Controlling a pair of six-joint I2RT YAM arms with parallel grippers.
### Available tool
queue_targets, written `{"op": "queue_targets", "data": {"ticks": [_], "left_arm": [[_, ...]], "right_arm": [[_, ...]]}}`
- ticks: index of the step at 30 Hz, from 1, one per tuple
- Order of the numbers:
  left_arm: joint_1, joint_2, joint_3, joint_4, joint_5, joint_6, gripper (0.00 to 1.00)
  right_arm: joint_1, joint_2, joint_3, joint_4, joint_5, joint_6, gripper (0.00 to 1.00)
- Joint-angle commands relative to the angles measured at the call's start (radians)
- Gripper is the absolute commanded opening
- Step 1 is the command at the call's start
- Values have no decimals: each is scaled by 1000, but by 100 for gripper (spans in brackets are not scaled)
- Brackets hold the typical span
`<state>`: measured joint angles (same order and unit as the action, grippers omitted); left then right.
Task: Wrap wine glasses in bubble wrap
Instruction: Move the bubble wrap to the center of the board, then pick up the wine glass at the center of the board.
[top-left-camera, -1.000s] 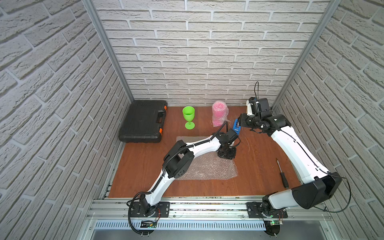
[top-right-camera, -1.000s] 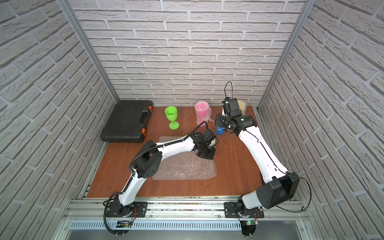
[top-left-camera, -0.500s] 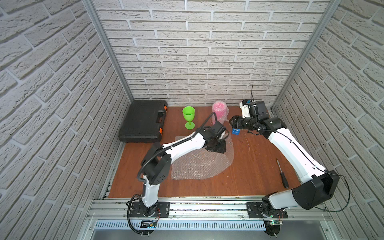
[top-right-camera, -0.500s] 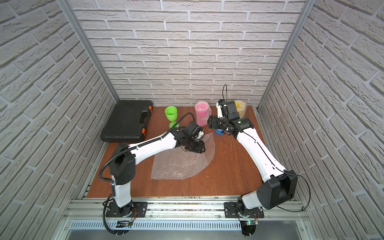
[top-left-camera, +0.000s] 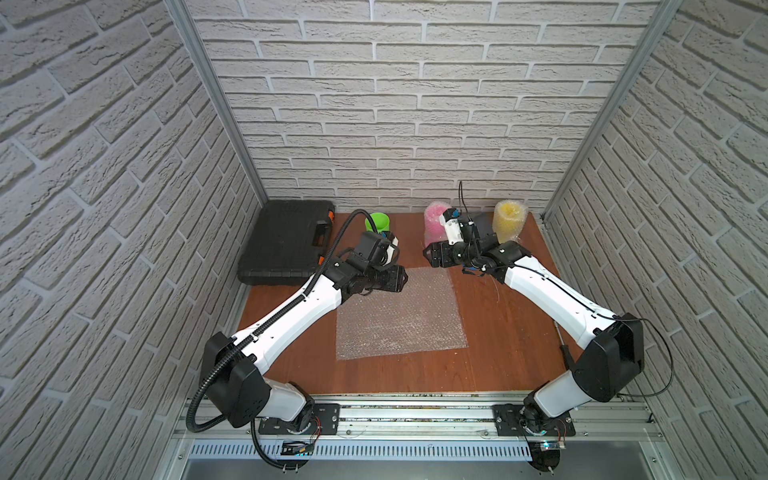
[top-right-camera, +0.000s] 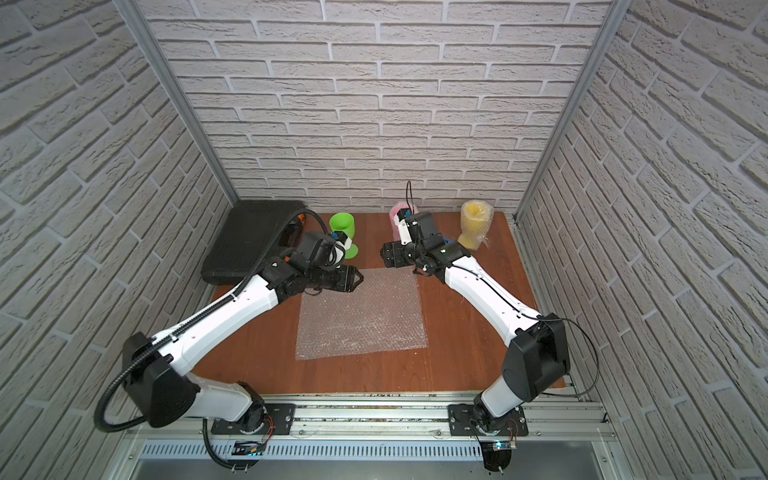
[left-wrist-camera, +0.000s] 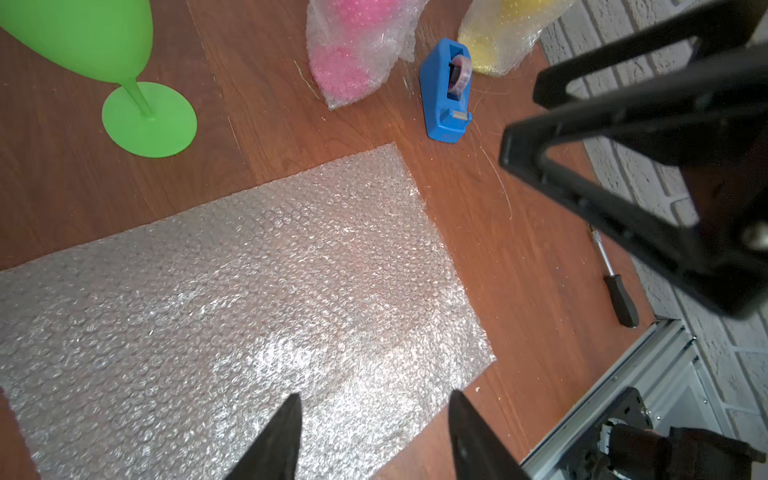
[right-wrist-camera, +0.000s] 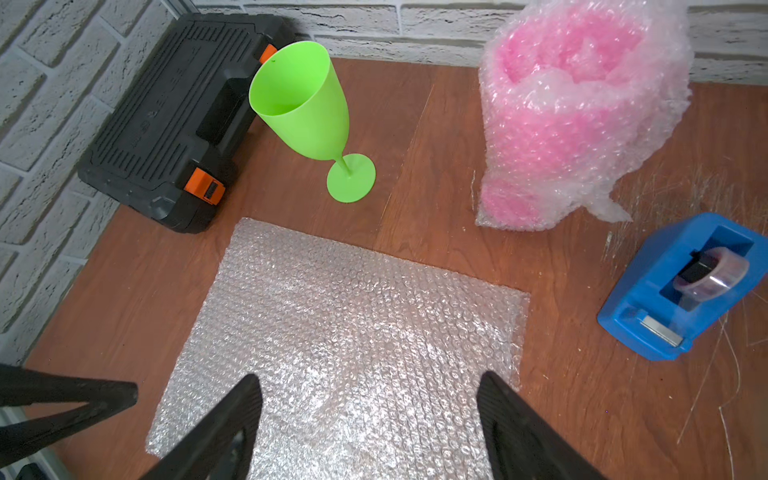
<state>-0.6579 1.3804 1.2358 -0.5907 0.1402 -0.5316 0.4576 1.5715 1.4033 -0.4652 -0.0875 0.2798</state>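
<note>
- Bubble wrap sheet is laid flat mid-table on the wooden tabletop, which is enclosed by brick-patterned walls.
- The pink goblet and yellow goblet are seen wrapped, by the back wall.
- The green goblet is stood bare, just beyond the sheet's far edge; it is best laid near one edge for rolling.
- The left gripper and right gripper are held over the sheet, jaws apart and empty.
- A blue tape dispenser is kept nearby.
</note>
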Motion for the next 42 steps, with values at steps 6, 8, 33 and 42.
{"op": "queue_targets", "data": {"ticks": [6, 8, 33, 42], "left_arm": [[123, -289, -146, -3, -89, 69, 73], [152, -354, -179, -6, -104, 94, 83], [319, -589, -376, -9, -226, 63, 98], [322, -569, -401, 0, -201, 35, 98]], "right_arm": [[62, 110, -30, 353, 27, -92, 100], [62, 162, -21, 425, 21, -94, 100], [49, 894, 349, 1225, -129, -226, 100], [41, 984, 475, 1226, -165, -211, 94]]}}
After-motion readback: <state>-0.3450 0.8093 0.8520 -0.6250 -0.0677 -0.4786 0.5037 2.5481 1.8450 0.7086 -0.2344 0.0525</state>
